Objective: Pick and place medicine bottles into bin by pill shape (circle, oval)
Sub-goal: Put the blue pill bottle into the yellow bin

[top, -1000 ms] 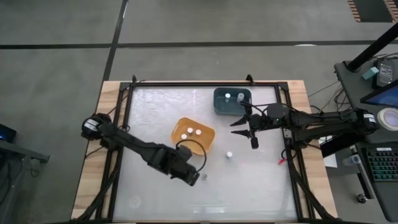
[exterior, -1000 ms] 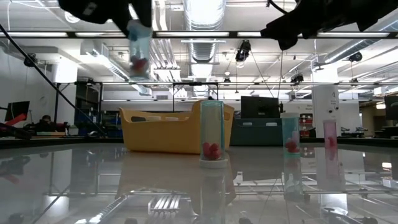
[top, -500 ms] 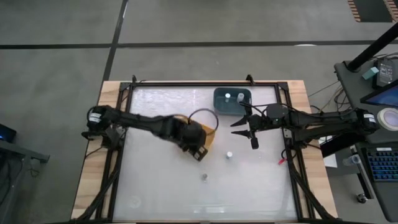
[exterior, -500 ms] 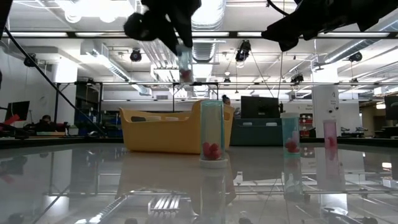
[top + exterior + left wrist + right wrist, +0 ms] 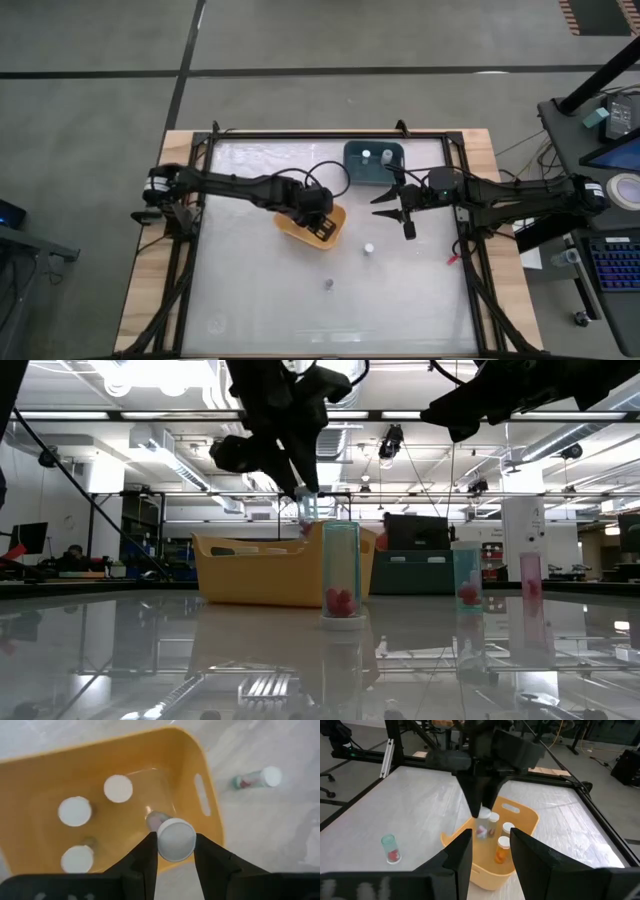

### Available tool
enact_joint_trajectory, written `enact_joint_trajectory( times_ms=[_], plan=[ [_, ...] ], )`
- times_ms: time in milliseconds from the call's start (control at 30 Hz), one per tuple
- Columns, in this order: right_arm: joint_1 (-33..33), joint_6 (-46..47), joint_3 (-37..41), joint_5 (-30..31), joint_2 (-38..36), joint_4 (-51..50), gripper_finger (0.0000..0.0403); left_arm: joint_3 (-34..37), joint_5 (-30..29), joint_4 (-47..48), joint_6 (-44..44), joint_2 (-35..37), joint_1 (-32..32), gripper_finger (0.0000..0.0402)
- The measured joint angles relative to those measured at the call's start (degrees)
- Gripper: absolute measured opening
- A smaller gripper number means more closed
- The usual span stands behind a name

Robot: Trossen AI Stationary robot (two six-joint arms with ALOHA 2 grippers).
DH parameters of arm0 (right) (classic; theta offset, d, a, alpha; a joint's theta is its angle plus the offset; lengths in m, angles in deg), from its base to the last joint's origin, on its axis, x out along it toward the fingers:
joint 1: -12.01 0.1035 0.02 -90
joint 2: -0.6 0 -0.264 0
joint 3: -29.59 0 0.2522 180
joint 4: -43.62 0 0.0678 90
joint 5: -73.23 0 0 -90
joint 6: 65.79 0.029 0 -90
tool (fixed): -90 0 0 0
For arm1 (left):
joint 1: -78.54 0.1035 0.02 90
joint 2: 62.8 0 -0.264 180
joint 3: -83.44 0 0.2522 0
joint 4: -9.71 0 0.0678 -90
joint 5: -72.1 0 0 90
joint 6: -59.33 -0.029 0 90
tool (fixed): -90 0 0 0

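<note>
Left gripper holds a bottle over the yellow tub

High view: left gripper [image 5: 318, 212] sits above the orange-yellow tub [image 5: 297, 227]; right gripper [image 5: 392, 196], fingers spread and empty, waits beside the teal tub [image 5: 373, 163].
Left wrist view: fingers [image 5: 142, 865] pinch a white-capped bottle [image 5: 175, 839], three capped bottles [image 5: 75, 811] standing in the tub beneath.

Pale, glossy desk [image 5: 260, 290] edged by a dark frame on a wooden base. Resting on it: orange-yellow tub [image 5: 333, 227] near the middle, dark teal-blue tub [image 5: 352, 165] toward the far edge, well apart. Standing on bare surface near the orange-yellow tub: one white-capped bottle [image 5: 368, 248]; closer to the front edge, a second small bottle [image 5: 327, 284].
</note>
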Motion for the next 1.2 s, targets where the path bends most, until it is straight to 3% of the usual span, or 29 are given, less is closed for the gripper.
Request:
enact_joint_trajectory(
  times_ms=[467, 1200],
  plan=[
    [0.0, 0.0, 0.0, 0.0, 0.0, 0.0, 0.0123, 9.4, 0.4, -7.5, 3.0, 0.0, -0.1, 0.0091],
    [0.0, 0.0, 0.0, 0.0, 0.0, 0.0, 0.0123, 10.4, -0.3, -7.5, 3.0, 0.0, -0.2, 0.0091]
  ],
)
